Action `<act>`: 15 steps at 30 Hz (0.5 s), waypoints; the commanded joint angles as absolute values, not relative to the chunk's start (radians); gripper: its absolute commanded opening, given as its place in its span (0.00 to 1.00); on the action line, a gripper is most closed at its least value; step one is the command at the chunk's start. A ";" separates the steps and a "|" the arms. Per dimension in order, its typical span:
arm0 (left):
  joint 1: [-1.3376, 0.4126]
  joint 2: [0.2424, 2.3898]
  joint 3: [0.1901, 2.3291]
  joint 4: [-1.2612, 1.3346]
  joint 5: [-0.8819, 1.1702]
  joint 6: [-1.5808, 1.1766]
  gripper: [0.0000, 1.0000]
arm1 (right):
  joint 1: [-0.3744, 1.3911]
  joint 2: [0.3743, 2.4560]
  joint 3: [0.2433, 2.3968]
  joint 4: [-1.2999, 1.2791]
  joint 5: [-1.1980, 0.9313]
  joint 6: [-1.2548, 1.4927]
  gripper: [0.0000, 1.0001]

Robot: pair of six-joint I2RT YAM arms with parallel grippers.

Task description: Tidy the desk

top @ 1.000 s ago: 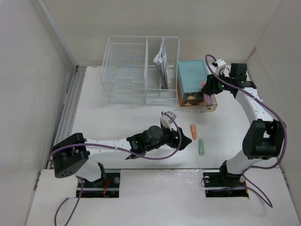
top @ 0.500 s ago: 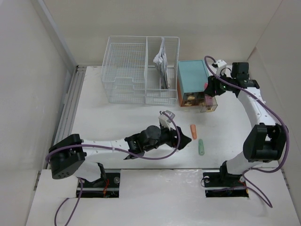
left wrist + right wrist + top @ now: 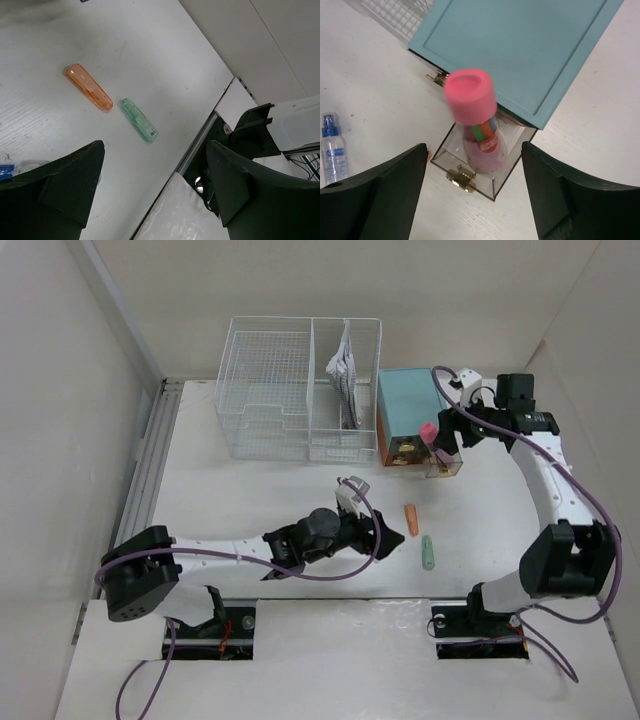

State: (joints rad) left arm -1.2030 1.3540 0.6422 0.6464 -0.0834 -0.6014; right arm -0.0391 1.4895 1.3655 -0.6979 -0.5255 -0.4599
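A large, flat, matte white table (image 3: 250, 490) fills the overhead view and carries everything else. A grooved metal rail (image 3: 150, 470) runs along its left edge.

At the back stands a white wire-mesh basket (image 3: 265, 390) with two compartments; the right one holds a patterned, folded item (image 3: 345, 370).

The left arm reaches low across the middle of the table. The left end effector (image 3: 155, 150) is wide open and holds nothing. Just beyond it, a slim translucent orange plastic case (image 3: 89, 94) and a slim translucent green plastic case (image 3: 139, 120) lie flat, near each other but not touching.

A small clear spray bottle with a blue cap (image 3: 332, 150) lies on the table. To its right sits a small teal drawer box (image 3: 520, 45) with a clear plastic drawer (image 3: 515, 155) pulled out in front. A clear tube with a pink cap (image 3: 470, 95), filled with coloured items, stands in the drawer and rises well above its walls.

The right end effector (image 3: 473, 150) hangs above the tube, its two fingers spread to either side and touching nothing.

The step in hand looks like stowing the tube. The right arm should probably close its fingers on the tube again. The tube looks too tall for the drawer to slide shut, so it may need laying flat. The left arm would do best to straddle one case across its narrow width, without nudging the other.
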 commanded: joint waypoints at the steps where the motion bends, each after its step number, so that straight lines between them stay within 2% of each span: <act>1: -1.206 1.305 0.620 0.695 -0.095 -0.588 0.80 | -0.035 1.353 1.367 -0.673 -0.557 -0.550 0.81; 2: -1.206 1.305 0.620 0.695 -0.095 -0.588 0.80 | -0.035 1.335 1.367 -0.664 -0.572 -0.578 0.79; 5: -1.206 1.296 0.611 0.695 -0.095 -0.588 0.80 | -0.035 1.295 1.342 -0.711 -0.595 -0.740 0.61; 6: -1.206 1.287 0.611 0.695 -0.095 -0.588 0.80 | -0.044 1.295 1.342 -0.724 -0.595 -0.783 0.46; 10: -1.206 1.278 0.601 0.695 -0.104 -0.588 0.80 | -0.055 1.337 1.368 -0.958 -0.647 -1.200 0.19; 13: -1.206 1.258 0.591 0.695 -0.104 -0.588 0.80 | -0.067 1.390 1.368 -1.094 -0.658 -1.413 0.19; 15: -1.206 1.258 0.578 0.695 -0.115 -0.588 0.80 | -0.077 1.420 1.356 -1.112 -0.658 -1.481 0.23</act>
